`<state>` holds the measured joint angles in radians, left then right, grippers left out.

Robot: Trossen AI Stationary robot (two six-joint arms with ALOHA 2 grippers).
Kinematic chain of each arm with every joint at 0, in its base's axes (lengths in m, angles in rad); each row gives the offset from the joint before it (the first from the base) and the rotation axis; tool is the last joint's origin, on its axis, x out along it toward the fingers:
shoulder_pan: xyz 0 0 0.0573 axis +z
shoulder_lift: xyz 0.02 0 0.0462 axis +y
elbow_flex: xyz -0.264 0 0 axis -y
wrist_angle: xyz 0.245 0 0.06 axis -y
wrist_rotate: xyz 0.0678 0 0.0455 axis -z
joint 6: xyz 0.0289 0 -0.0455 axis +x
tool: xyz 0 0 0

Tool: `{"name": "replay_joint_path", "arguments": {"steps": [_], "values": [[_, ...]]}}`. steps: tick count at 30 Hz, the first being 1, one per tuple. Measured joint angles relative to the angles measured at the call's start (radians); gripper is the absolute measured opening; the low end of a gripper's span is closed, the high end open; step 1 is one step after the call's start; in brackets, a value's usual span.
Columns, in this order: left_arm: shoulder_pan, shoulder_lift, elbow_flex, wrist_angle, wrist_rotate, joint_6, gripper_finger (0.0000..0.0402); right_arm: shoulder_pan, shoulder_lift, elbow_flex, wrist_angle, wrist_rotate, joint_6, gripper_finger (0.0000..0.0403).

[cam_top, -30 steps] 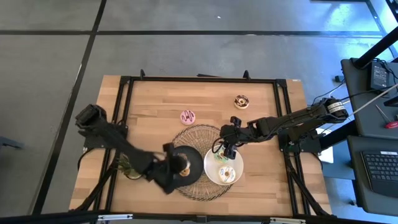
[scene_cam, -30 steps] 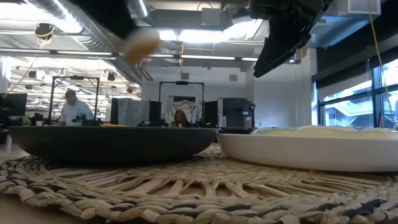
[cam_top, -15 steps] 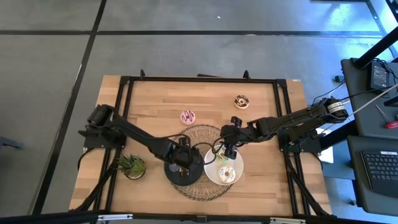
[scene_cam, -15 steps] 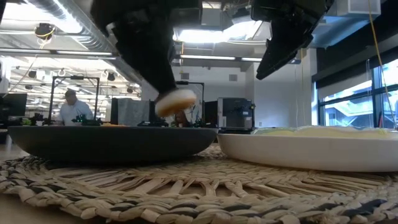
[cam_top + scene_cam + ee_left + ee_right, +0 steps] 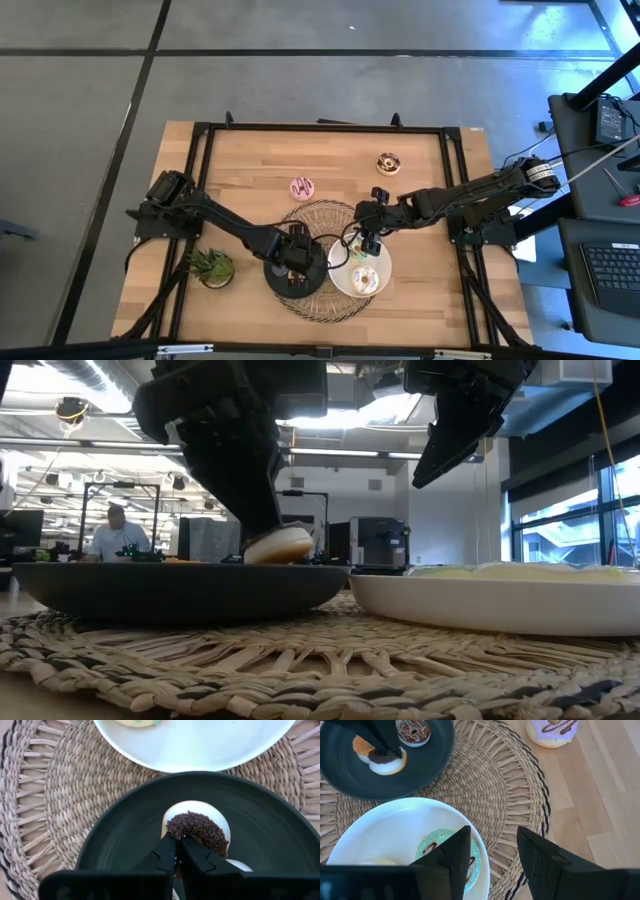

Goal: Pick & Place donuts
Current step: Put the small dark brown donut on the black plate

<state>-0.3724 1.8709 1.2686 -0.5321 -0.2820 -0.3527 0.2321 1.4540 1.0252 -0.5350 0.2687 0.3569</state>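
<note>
My left gripper (image 5: 297,260) is over the black plate (image 5: 272,277), shut on a chocolate-topped, cream-bottomed donut (image 5: 200,822). In the low view the donut (image 5: 281,546) sits at the height of the plate's rim (image 5: 180,572). A sprinkled donut (image 5: 413,730) and an orange mini (image 5: 361,745) lie in the same plate. My right gripper (image 5: 495,855) is open and empty above the white plate (image 5: 395,817), over a green donut (image 5: 437,851). A pink donut (image 5: 302,187) and another donut (image 5: 388,163) lie on the bare table. My left gripper pinches the donut's ring on its side nearest the fingers (image 5: 176,831), between the two fingers (image 5: 166,851). The fingers slant down from above. The donut is still above the black plate's floor.
Both plates stand side by side on a round woven mat (image 5: 322,300). A small potted plant (image 5: 212,266) stands left of the mat, under my left arm's reach. The table's far half is open wood with only the two loose donuts.
My left gripper has swung in over the black plate and come down, carrying the donut from well above the plate down to the height of its rim. It has stayed shut on the donut.
</note>
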Motion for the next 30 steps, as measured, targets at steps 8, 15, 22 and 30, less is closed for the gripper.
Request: {"name": "replay_joint_path", "arguments": {"steps": [8, 15, 22, 30], "values": [[-0.001, 0.003, 0.000, 0.000, -0.004, -0.001, 0.0011, 0.000, 0.000, 0.000, 0.000, 0.000, 0.000, 0.0163], [-0.001, 0.038, -0.002, -0.004, -0.008, 0.007, 0.0012, 0.000, 0.000, 0.000, 0.001, 0.000, 0.000, 0.0163], [-0.001, 0.047, -0.002, -0.019, -0.011, 0.008, 0.0012, 0.000, 0.000, 0.000, 0.000, 0.000, 0.001, 0.0163], [0.001, 0.041, -0.002, -0.027, -0.013, 0.008, 0.0019, 0.000, 0.000, 0.000, 0.000, 0.000, 0.001, 0.0163]]}}
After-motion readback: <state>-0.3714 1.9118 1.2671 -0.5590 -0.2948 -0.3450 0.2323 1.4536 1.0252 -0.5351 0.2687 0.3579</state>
